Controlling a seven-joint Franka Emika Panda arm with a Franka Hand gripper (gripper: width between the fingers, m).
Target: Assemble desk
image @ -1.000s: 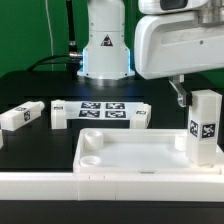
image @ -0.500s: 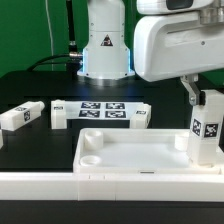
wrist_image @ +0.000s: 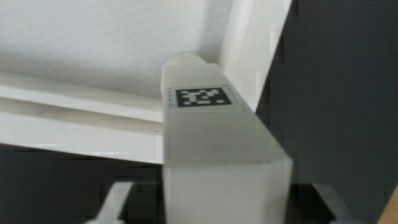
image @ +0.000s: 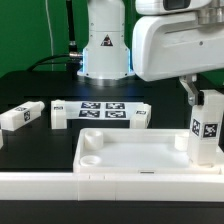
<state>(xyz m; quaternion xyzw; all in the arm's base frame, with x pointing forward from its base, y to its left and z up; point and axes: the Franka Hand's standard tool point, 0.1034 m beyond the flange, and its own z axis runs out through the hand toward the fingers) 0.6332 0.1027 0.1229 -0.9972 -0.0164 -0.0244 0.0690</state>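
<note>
**A:** Desk top (image: 130, 160) lies nearest the camera, rim up. How far along is it?

**B:** Early, I'd judge. One leg (image: 206, 128) stands upright at its corner on the exterior view's right, with the gripper (image: 199, 99) clamped on it.

**A:** The rest?

**B:** The loose legs (image: 20, 116) lie by the marker board (image: 100, 109), unfitted.

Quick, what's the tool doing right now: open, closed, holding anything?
Tool: closed on the upright white leg, which stands at a corner of the desk top.
</note>
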